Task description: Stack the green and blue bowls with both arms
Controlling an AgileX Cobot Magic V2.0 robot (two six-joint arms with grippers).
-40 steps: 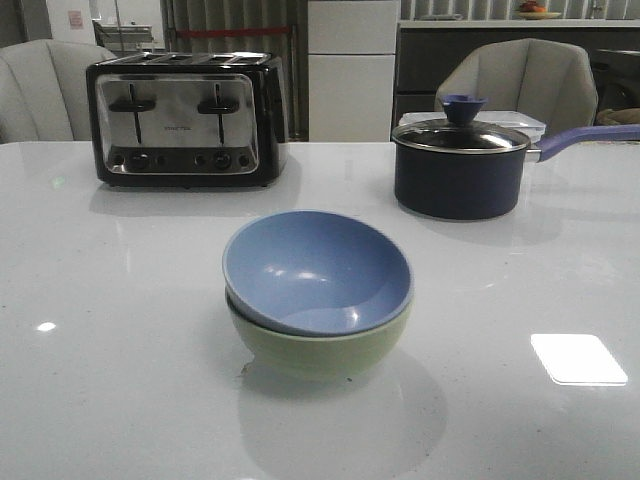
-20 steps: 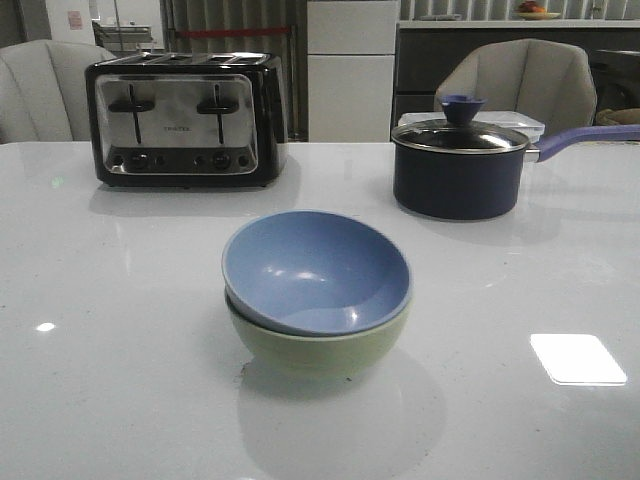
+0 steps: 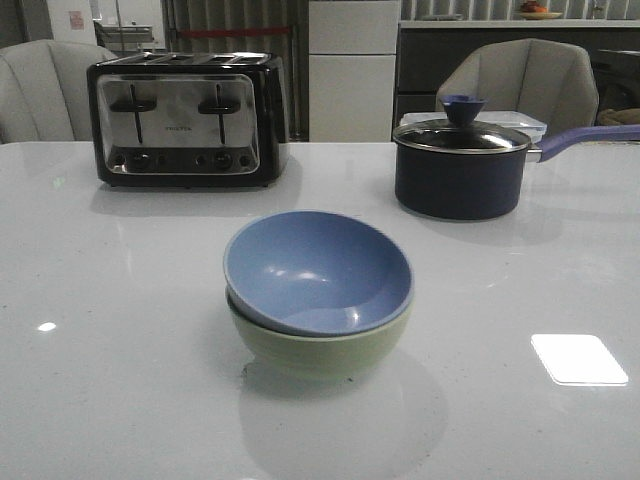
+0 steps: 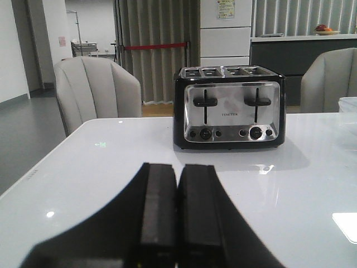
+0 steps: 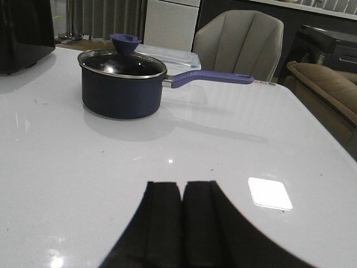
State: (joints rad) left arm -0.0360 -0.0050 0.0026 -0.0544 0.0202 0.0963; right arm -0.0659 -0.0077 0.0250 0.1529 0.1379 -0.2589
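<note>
White and glossy, the worktop carries the blue bowl nested slightly tilted inside the green bowl near its middle. Behind stand a toaster to the left and a lidded saucepan to the right. Both the left hand and the right hand are closed, fingers together, holding nothing.

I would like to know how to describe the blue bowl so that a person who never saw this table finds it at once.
Start at the white table, which has a black and silver toaster at the back left and a dark saucepan at the back right. In front of them, near the middle, two bowls are stacked. The blue bowl is the upper one, resting slightly tilted inside the green bowl.
</note>
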